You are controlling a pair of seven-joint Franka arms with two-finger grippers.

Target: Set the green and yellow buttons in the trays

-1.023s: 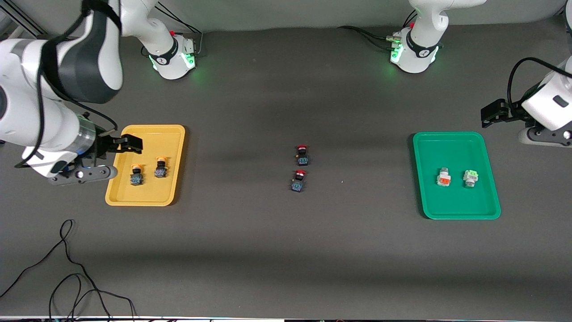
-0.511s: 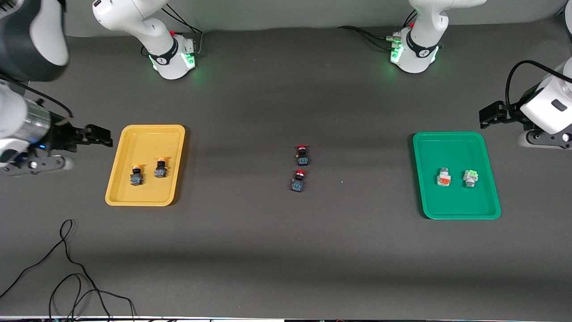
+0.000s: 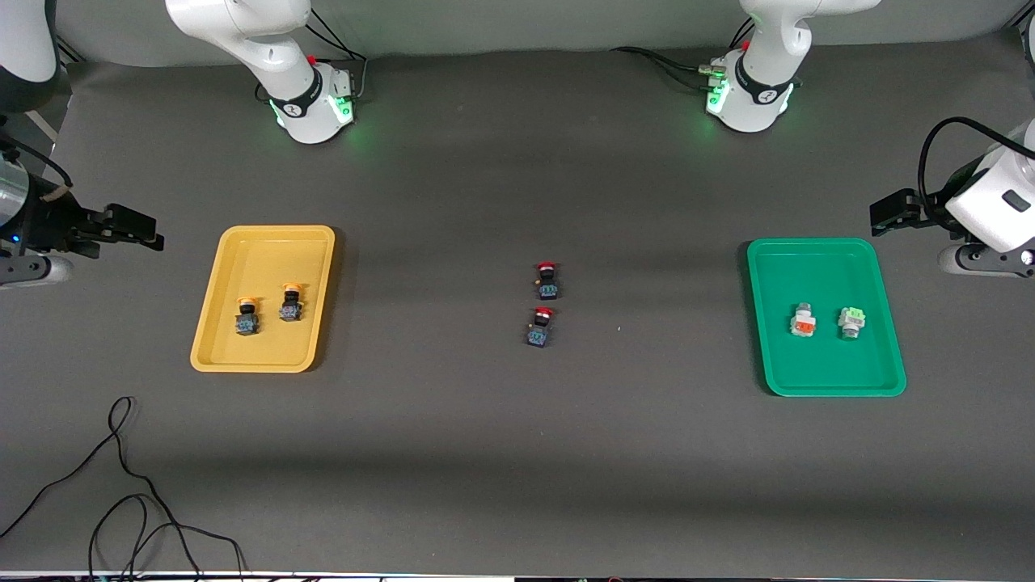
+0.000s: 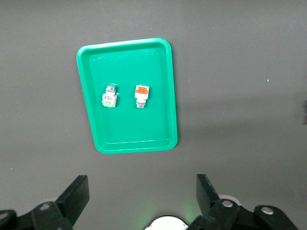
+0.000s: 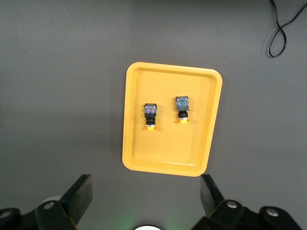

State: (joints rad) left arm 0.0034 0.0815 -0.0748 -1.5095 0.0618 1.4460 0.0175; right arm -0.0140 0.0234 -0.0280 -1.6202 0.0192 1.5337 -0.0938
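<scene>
Two dark buttons with yellow-orange caps (image 3: 247,316) (image 3: 290,302) lie in the yellow tray (image 3: 267,250). They also show in the right wrist view (image 5: 150,115) (image 5: 183,108) on that tray (image 5: 168,153). A white button with a light green face (image 3: 850,321) lies in the green tray (image 3: 825,267), and shows in the left wrist view (image 4: 110,97) on that tray (image 4: 129,129). My right gripper (image 3: 137,229) (image 5: 146,191) is open and empty, in the air beside the yellow tray. My left gripper (image 3: 889,212) (image 4: 142,191) is open and empty, in the air beside the green tray.
A white button with an orange face (image 3: 803,321) lies in the green tray beside the green one. Two dark buttons with red caps (image 3: 547,280) (image 3: 540,326) lie mid-table. A black cable (image 3: 121,485) loops near the front edge at the right arm's end.
My right gripper has drawn back from over the yellow tray toward the right arm's end of the table. The left gripper has barely shifted. The buttons have not moved.
</scene>
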